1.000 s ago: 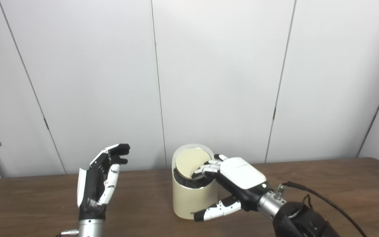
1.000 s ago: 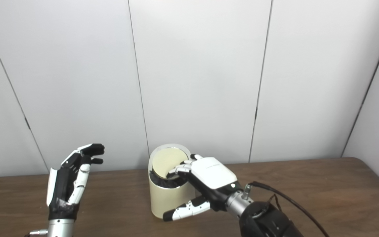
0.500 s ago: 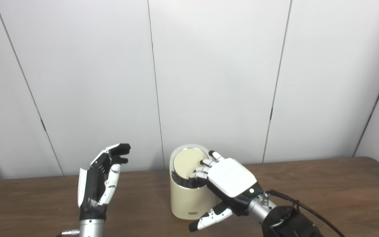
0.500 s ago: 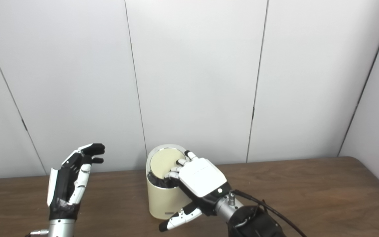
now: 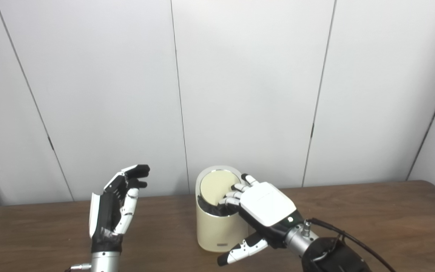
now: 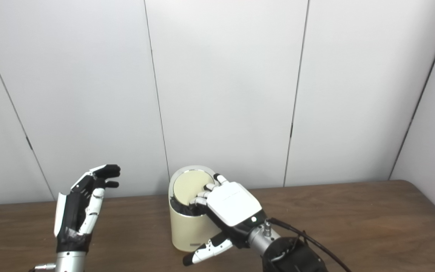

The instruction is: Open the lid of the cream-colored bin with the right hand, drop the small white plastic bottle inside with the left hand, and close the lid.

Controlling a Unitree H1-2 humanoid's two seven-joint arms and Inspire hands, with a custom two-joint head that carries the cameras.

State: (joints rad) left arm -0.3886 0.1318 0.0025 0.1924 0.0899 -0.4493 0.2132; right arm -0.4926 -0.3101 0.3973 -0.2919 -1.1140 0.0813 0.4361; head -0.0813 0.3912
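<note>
- The right hand [image 5: 264,204] lies over the near right side of the cream-colored bin [image 5: 217,226]; its fingers [image 5: 236,194] are loosely curled, with the tips on the lid [image 5: 214,187] and at the dark opening, and its thumb hangs free in front of the bin, clasping nothing.
- The lid stands tilted up toward the back of the bin, with a dark gap showing under its near edge, so the bin looks partly open.
- The left hand [image 5: 117,206] is raised well to the left of the bin, palm turned toward it, fingers apart and empty.
- The small white plastic bottle is not visible anywhere on the bench [image 5: 372,211]; by judgement it is already inside the bin, though that cannot be seen.
- The step in hand therefore looks like closing: next, the right fingers need to press the lid down flat onto the bin's rim without tipping the bin.
</note>
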